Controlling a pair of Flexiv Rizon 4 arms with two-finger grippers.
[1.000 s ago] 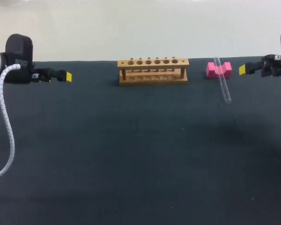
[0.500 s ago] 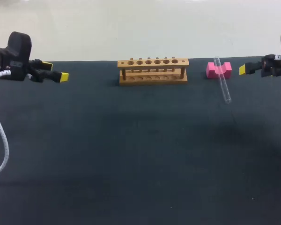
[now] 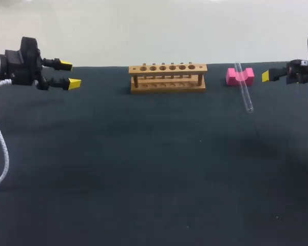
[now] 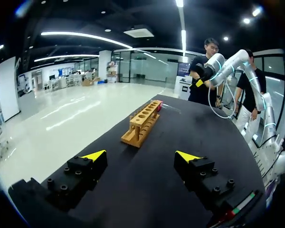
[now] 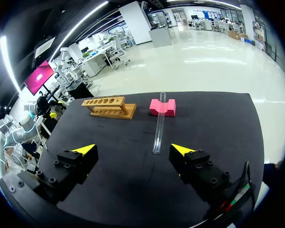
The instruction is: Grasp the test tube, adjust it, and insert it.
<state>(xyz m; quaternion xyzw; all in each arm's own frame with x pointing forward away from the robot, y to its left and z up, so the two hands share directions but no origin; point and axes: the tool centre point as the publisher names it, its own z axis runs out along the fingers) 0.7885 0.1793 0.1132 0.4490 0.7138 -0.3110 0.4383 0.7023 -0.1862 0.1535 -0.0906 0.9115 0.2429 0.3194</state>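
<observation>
Test tube point(image 3: 243, 88) was noted ungrasped, its upper part propped in the notch of the pink support block point(image 3: 239, 76) by the table's point(image 3: 154, 169) far edge, toward the far right corner, with its rounded end down on the tabletop. Wooden test tube rack point(image 3: 168, 78) was seen at the middle of the far edge, holes apparently empty. Right gripper point(image 5: 134, 149) was held with fingers spread, tube just ahead of it. Left gripper point(image 4: 141, 156) was likewise spread, near the far left corner, nothing in it. Judged: no step completed; grasp, adjustment and insertion all left.
</observation>
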